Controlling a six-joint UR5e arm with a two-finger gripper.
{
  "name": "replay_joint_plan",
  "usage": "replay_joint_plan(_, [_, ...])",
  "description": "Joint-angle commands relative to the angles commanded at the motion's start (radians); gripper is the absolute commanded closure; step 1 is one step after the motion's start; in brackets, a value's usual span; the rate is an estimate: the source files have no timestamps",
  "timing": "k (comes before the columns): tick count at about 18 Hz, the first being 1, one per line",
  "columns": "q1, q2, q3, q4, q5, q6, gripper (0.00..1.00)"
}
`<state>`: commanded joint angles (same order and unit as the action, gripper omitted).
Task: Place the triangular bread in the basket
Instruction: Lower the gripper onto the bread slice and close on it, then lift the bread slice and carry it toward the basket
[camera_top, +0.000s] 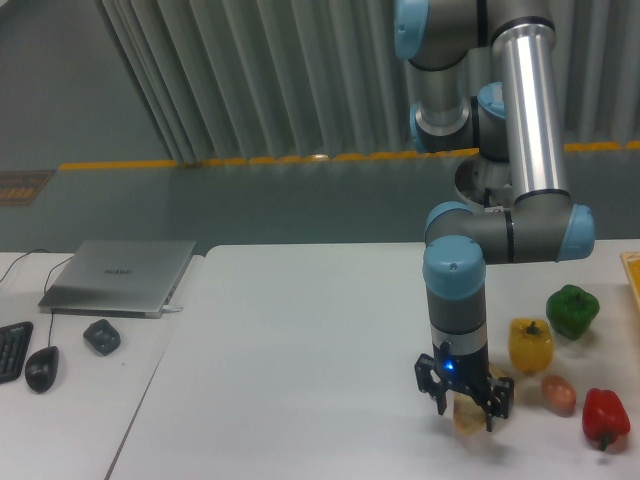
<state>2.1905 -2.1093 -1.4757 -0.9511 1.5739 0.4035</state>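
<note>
Fixed camera, arm: I see the UR5e reaching down from the upper right, wrist vertical over the front right part of the white table (300, 330).
Gripper: my gripper (466, 408) points straight down, a blue light lit on its body, its two dark fingers standing on either side of the bread.
Grip state: the fingers bracket the triangular bread (467, 414) closely, but I cannot tell whether they are pressing on it or just around it.
Triangular bread: pale tan, low between the fingers near the front edge of the table, mostly hidden by the gripper.
Basket: only a thin yellow-orange sliver of the basket (632, 275) shows at the right edge, well apart from the bread.
Neighbours: yellow bell pepper (531, 344) just right of the wrist, green pepper (572, 310) beyond it, brown egg (559, 394) and red pepper (605, 418) to the right.
Left side: laptop (122, 276), mouse (41, 368).
</note>
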Motion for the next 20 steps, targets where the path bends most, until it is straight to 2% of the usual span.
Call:
replay_joint_plan(2, [0.002,0.009,0.000,-0.003,0.001,0.000,0.98])
replay_joint_plan(3, [0.002,0.011,0.002,-0.003,0.003,0.002,1.00])
replay_joint_plan(8, [0.023,0.058,0.021,-0.014,-0.005,0.002,1.00])
replay_joint_plan(12, [0.055,0.115,0.041,-0.060,-0.023,0.020,1.00])
replay_joint_plan(13, [0.069,0.130,0.051,-0.075,-0.022,0.053,1.00])
replay_joint_plan(15, [0.090,0.161,0.054,-0.103,-0.020,0.209,1.00])
replay_joint_plan(20, [0.158,0.215,0.048,-0.257,-0.017,0.486,1.00])
